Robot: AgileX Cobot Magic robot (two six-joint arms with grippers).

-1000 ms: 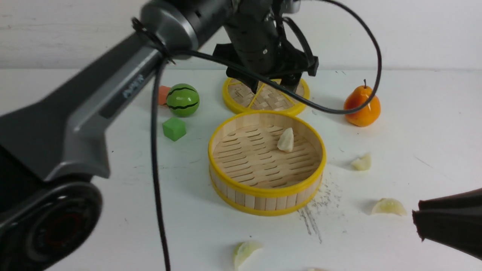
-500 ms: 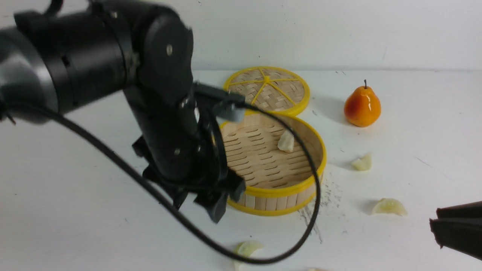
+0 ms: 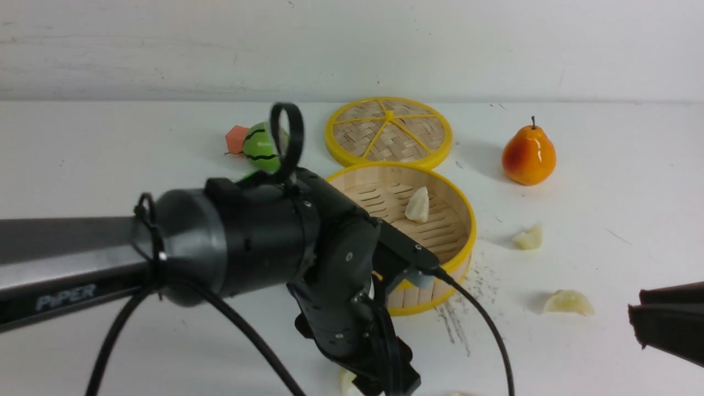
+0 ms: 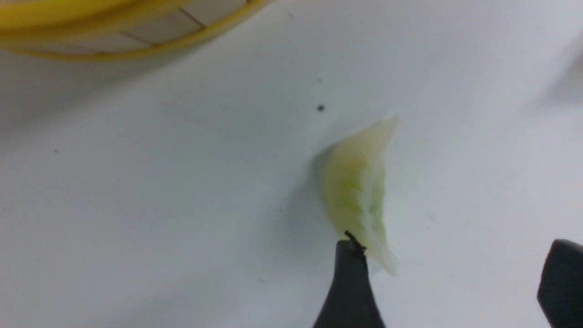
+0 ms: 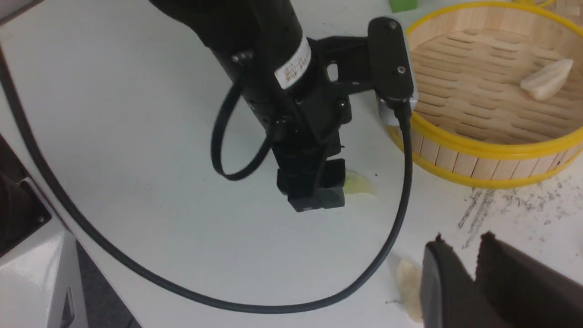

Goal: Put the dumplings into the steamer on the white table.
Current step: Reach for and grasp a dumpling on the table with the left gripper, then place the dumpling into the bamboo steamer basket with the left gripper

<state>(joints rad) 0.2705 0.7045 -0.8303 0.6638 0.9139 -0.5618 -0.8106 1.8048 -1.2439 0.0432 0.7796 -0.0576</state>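
Left wrist view: left gripper (image 4: 455, 259) jaws apart, one fingertip (image 4: 348, 273) at yellow-green dumpling (image 4: 360, 191) end, on white table (image 4: 136, 205).
Right gripper (image 5: 464, 241): jaws narrowly apart, empty.
Steamer (image 3: 385, 175): one cream dumpling (image 3: 418, 204) inside.

I count five dumplings (image 3: 529, 237) in all: one lies inside the steamer and four lie on the white table (image 3: 605, 192). One of these four shows only as a thin pale edge at the bottom border of the front view. There is one steamer (image 3: 396, 175), one flat woven lid (image 3: 389, 132), one orange pear (image 3: 528, 157), one green striped ball (image 3: 256, 149), one green cube (image 5: 403, 4), and one small red-orange piece (image 3: 236, 139) behind the ball.
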